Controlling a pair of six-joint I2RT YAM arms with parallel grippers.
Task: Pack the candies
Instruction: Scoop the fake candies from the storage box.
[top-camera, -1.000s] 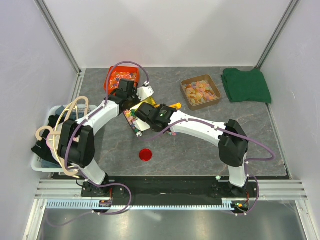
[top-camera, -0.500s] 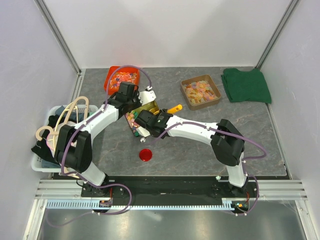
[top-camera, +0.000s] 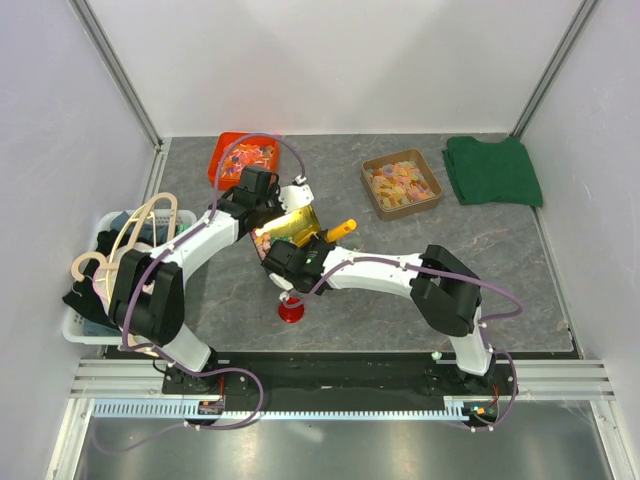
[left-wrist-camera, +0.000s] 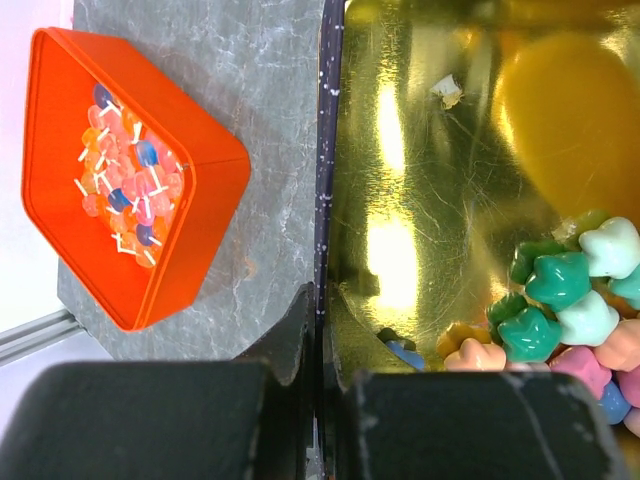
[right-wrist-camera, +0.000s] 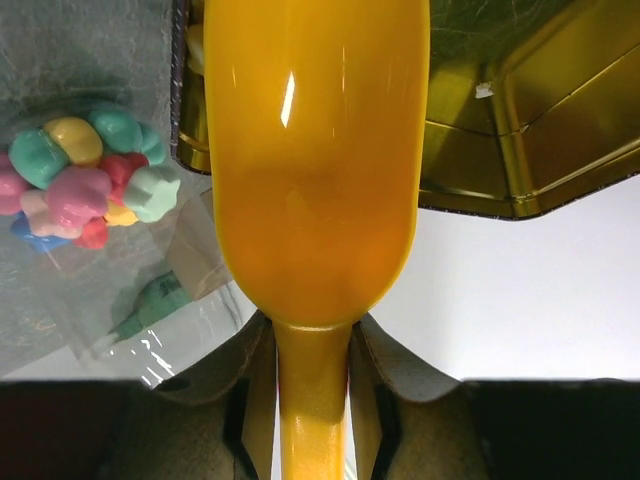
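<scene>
The candies (left-wrist-camera: 560, 300) are chunky green, pink, white and blue pieces heaped in a gold-lined box (left-wrist-camera: 420, 200). My left gripper (left-wrist-camera: 322, 300) is shut on that box's thin side wall. In the top view the box (top-camera: 292, 222) sits tilted at mid-table, held by the left gripper (top-camera: 273, 211). My right gripper (right-wrist-camera: 312, 330) is shut on the handle of a yellow scoop (right-wrist-camera: 315, 150), whose bowl reaches over the box's edge (right-wrist-camera: 520, 130). More candies (right-wrist-camera: 80, 180) show left of the scoop under clear film. From above, the right gripper (top-camera: 320, 244) and scoop (top-camera: 342, 229) lie just right of the box.
An orange-red tray (top-camera: 243, 157) of wrapped sweets stands at the back left, a brown tray (top-camera: 401, 184) of gummies at the back right. A green cloth (top-camera: 492, 170) lies far right. A red lid (top-camera: 291, 310) rests near the front. A white basket (top-camera: 100, 275) with hangers sits left.
The right wrist has dropped and turned a little, carrying the scoop with it. The left gripper has kept its hold on the box, which now tilts more.
</scene>
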